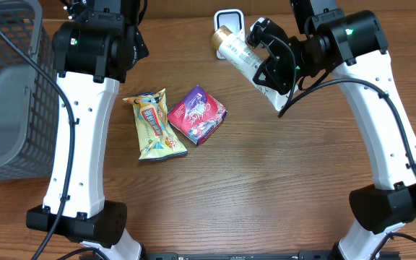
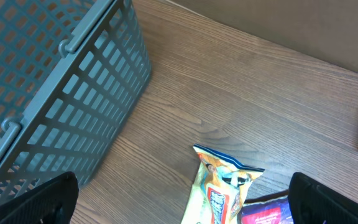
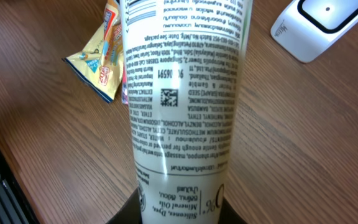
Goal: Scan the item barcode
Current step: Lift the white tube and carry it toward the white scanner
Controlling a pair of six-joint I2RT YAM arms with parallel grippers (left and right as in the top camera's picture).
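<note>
At upper centre of the overhead view, the tube is showing cream-white with dense black print and a gold cap. The scanner is showing white with a dark inner outline. Mid-frame, a yellow packet is carrying blue and red; the purple packet is showing magenta. A grey grid-patterned basket is filling the left edge on the brown wood-grain table.

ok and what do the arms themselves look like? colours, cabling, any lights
Left arm and right arm match: white link shells, with black joint housings and black bases. A small green light glows on each upper joint. Black cables run loose alongside the links. Left hand and right hand are black.
</note>
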